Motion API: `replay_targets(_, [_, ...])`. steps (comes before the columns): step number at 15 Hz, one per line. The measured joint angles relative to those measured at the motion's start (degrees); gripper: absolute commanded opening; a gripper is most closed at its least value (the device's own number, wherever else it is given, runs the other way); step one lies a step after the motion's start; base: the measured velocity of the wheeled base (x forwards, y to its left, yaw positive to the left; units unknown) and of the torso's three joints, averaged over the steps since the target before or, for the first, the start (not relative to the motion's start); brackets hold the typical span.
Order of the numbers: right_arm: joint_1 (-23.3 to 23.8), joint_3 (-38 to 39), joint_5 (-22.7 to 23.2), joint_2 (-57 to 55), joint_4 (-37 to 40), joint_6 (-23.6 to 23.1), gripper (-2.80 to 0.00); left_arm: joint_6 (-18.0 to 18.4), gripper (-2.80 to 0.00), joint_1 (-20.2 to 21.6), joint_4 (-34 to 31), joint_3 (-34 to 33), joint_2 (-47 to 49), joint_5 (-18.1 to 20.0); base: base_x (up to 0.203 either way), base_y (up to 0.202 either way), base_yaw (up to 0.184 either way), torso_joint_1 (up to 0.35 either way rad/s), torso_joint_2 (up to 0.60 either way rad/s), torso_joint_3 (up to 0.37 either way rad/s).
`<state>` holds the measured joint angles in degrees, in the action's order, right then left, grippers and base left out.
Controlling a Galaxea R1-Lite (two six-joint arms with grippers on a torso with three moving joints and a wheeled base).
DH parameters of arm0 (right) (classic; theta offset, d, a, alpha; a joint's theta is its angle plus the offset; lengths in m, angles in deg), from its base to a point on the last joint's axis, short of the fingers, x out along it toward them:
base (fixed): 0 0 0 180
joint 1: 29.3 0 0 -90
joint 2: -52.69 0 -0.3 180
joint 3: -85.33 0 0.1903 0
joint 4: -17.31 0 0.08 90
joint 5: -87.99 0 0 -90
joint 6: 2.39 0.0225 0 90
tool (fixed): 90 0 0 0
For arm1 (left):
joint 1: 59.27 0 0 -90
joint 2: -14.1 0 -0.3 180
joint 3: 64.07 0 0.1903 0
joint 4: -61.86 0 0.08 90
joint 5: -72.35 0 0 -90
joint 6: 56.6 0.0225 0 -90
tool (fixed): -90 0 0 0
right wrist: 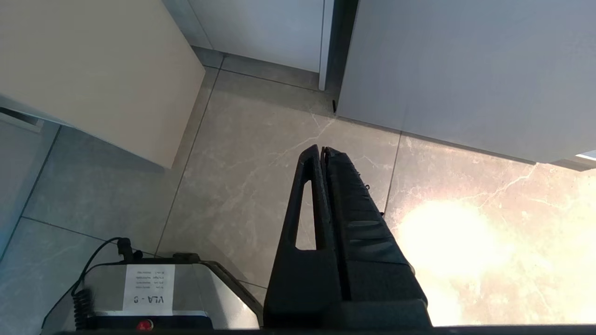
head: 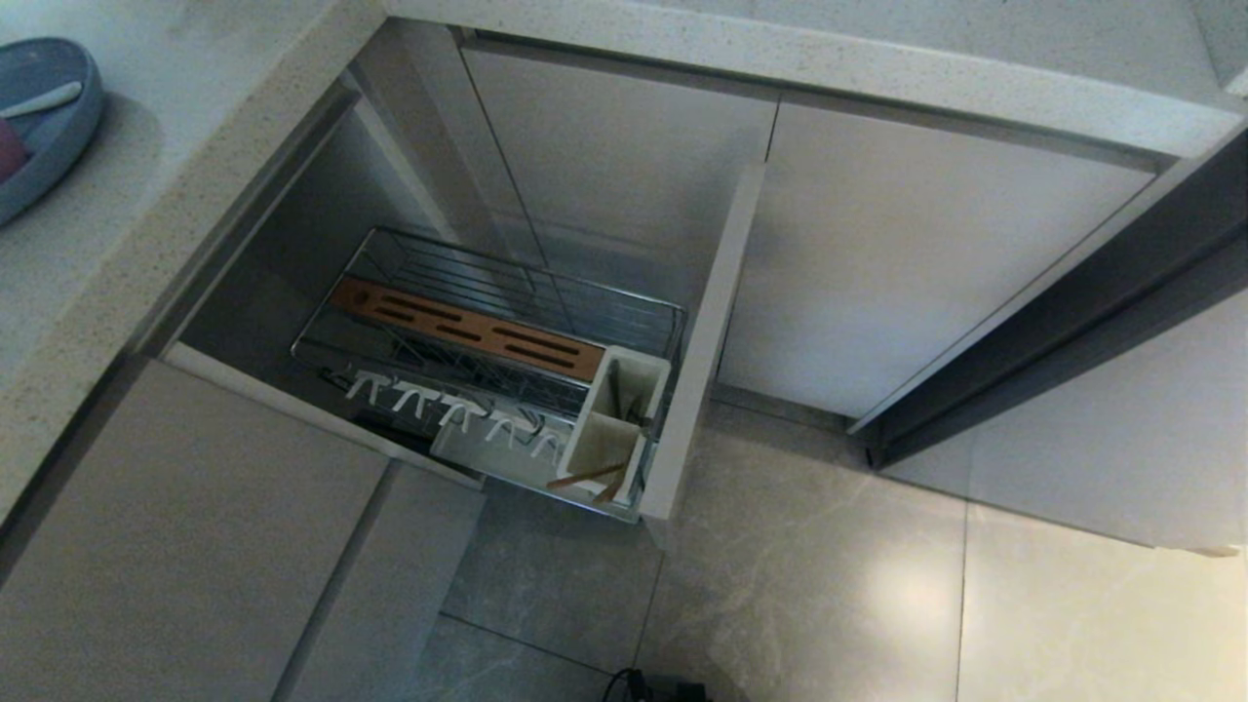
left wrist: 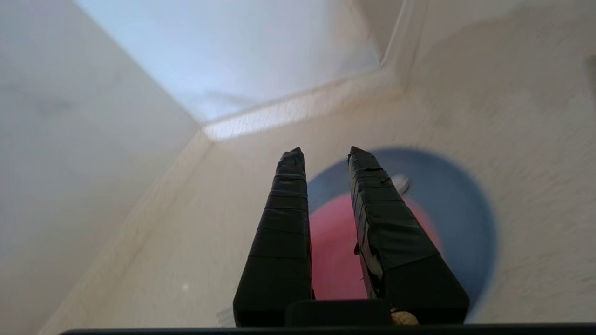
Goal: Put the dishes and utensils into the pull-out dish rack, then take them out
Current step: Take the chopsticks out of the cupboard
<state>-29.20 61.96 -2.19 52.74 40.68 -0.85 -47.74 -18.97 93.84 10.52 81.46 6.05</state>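
Observation:
The pull-out dish rack (head: 507, 283) stands drawn out of the cabinet, with its wooden strip (head: 468, 329), white pegs (head: 458, 409) and white caddy (head: 624, 390). Wooden chopsticks (head: 590, 478) lie tilted in the caddy's near compartment. On the countertop at far left sits the blue plate (head: 58, 136) with the pink bowl (head: 8, 151) in it. In the left wrist view my left gripper (left wrist: 325, 150) hangs above the pink bowl (left wrist: 333, 251) and blue plate (left wrist: 451, 204), open by a narrow gap, nothing between its fingers. My right gripper (right wrist: 322, 148) is shut, parked over the floor.
A white utensil (head: 44, 99) lies in the plate beside the bowl. The rack's beige front panel (head: 707, 331) juts out toward the floor. Closed cabinet doors (head: 907, 253) stand to the right. My base (right wrist: 149, 293) shows under the right wrist. Neither arm appears in the head view.

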Motion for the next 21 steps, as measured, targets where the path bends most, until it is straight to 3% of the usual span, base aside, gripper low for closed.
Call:
replay_targets(14, [0.0,0.0,0.0,0.0,0.0,0.0,-2.8,-7.1,-2.8,1.7,3.6,-2.5,4.9,-0.9,0.0,0.0,0.0,0.0,0.0,0.0])
replay_targets(21, [0.0,0.0,0.0,0.0,0.0,0.0,-2.8,-9.4,-2.8,1.7,3.1,-3.3,5.4,-5.8,0.0,0.0,0.0,0.0,0.0,0.0])
